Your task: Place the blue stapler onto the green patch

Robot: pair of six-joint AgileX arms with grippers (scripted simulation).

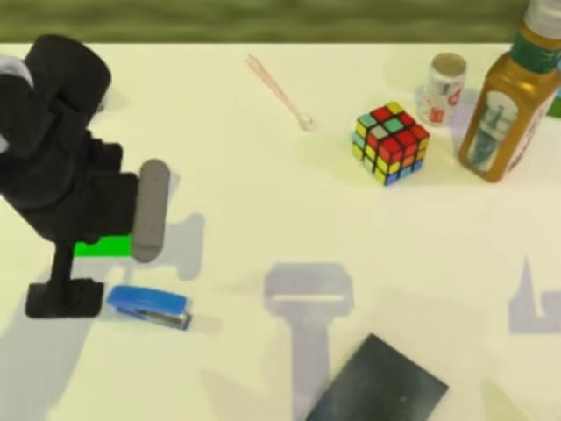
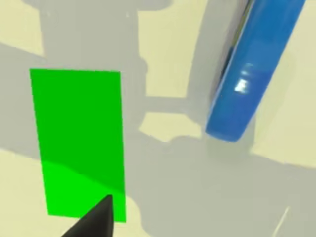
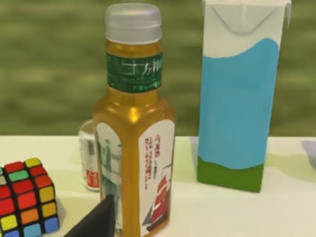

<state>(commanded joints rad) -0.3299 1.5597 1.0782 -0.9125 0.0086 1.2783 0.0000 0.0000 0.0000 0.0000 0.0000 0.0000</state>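
**Stapler on bare worktop beside the green patch**

Pale cream worktop [image 1: 263,193], smooth and matte, crossed by soft grey shadows of both arms; blurred olive-green backdrop beyond the far edge.

Left side: left arm bulking dark over the green patch [image 1: 102,246], hiding most of it in the top view. Left pincer [image 1: 66,296] low near the worktop's left edge, just beside the blue stapler [image 1: 150,307]; only one dark fingertip [image 2: 96,219] visible from the wrist, over a corner of the patch, nothing between the fingers there; how far apart they stand, cannot tell.

Blue stapler lying flat on bare worktop, just nearside of the green patch, apart from it, with a strip of cream between the two in the left wrist view.

Right arm out of the top view except for its shadow; right pincer showing only a single dark fingertip [image 3: 96,219] in its wrist view, opening not to be told.

Far right: Rubik's cube [image 1: 390,142], small white can [image 1: 443,88], amber tea bottle [image 1: 504,110] with green label, upright. Blue-and-white carton [image 3: 242,94] standing beyond the bottle. Thin pinkish stick [image 1: 279,90] lying at the far middle. Dark grey slab [image 1: 377,381] flat at the near edge
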